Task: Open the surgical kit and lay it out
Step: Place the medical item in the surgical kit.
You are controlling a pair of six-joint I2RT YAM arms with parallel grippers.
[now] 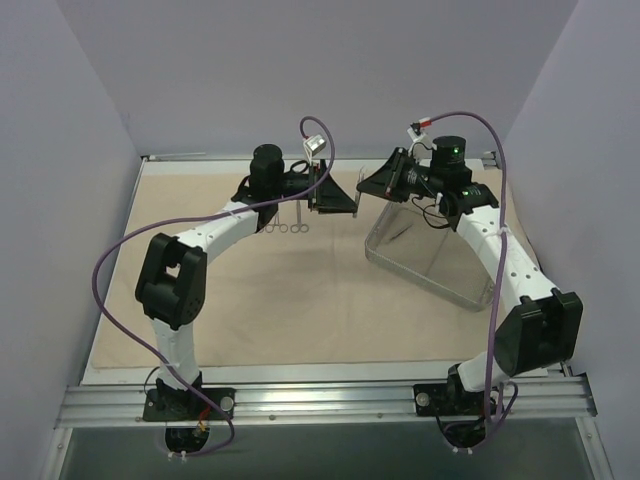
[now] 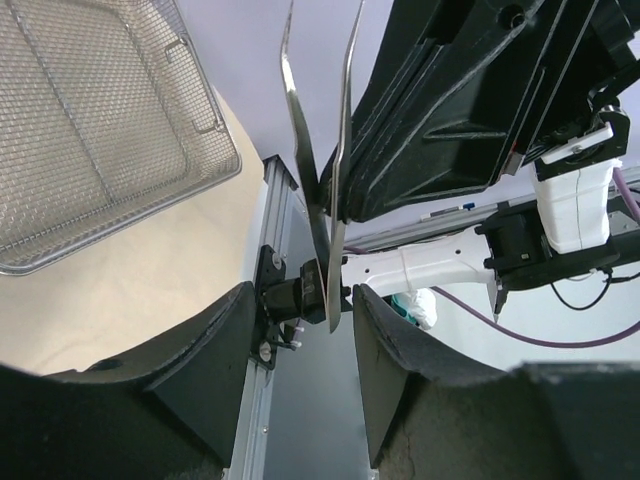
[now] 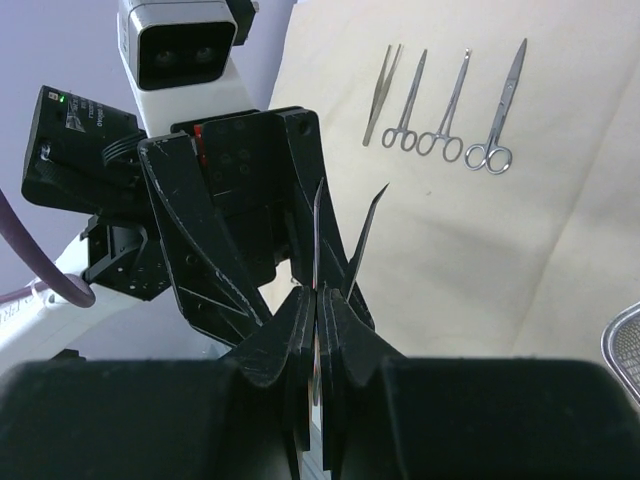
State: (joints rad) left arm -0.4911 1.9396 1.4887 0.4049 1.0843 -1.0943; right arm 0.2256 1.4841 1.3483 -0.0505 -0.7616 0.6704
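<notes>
My right gripper (image 3: 318, 295) is shut on a pair of metal tweezers (image 3: 319, 235), held in the air above the beige cloth wrap (image 1: 300, 300). The tweezers' joined end reaches toward my left gripper (image 2: 305, 295), whose jaws stand open on either side of that end without pinching it. From above, the left gripper (image 1: 335, 190) and right gripper (image 1: 365, 187) meet nose to nose at the far middle. On the spread cloth (image 3: 480, 250) lie a second pair of tweezers (image 3: 382, 92), two forceps (image 3: 410, 105) and scissors (image 3: 500, 110) in a row. The tray (image 1: 420, 278) sits at right.
The tray shows as a wire mesh basket (image 2: 100, 130) with a handle in the left wrist view. The row of instruments (image 1: 288, 228) lies on the cloth just under the left arm's wrist. Grey walls close in the table on three sides.
</notes>
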